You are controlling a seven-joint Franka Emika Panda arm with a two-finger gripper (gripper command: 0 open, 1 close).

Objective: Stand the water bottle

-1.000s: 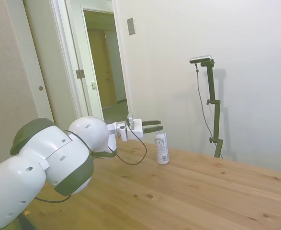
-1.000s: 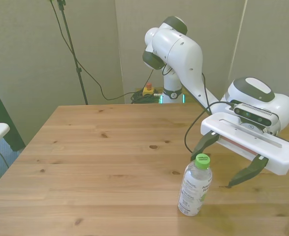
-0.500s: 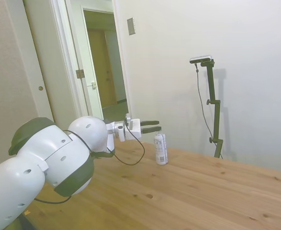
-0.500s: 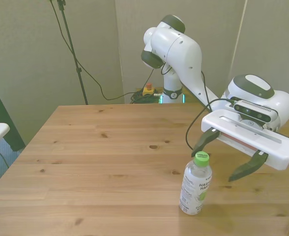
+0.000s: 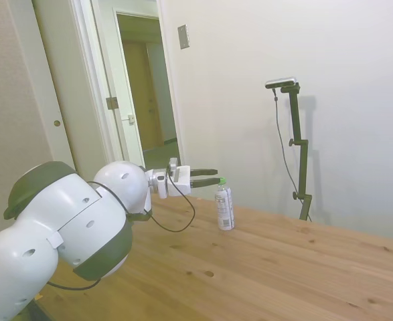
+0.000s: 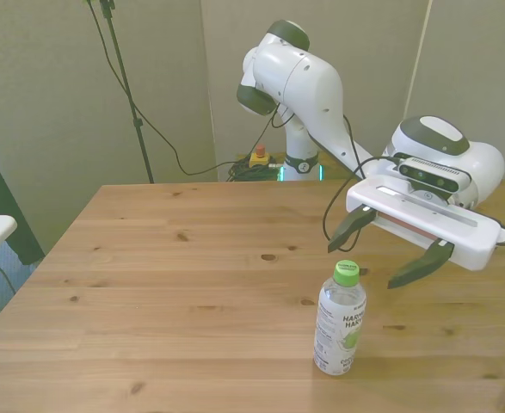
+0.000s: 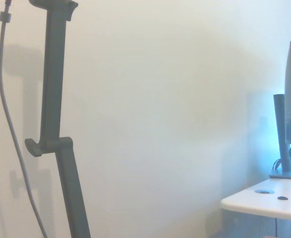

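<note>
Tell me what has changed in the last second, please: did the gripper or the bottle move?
The gripper drew back from the water bottle, ending right behind its green cap. Its fingers stayed open, holding nothing, as before. The bottle stayed upright at about the same spot on the table.

Side and front cameras share the table (image 6: 149, 258); wrist camera faces a wall (image 7: 160, 99).

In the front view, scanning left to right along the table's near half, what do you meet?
Bare wooden table → upright water bottle with its green cap → the open pincer, at cap height and slightly right of the bottle.
</note>
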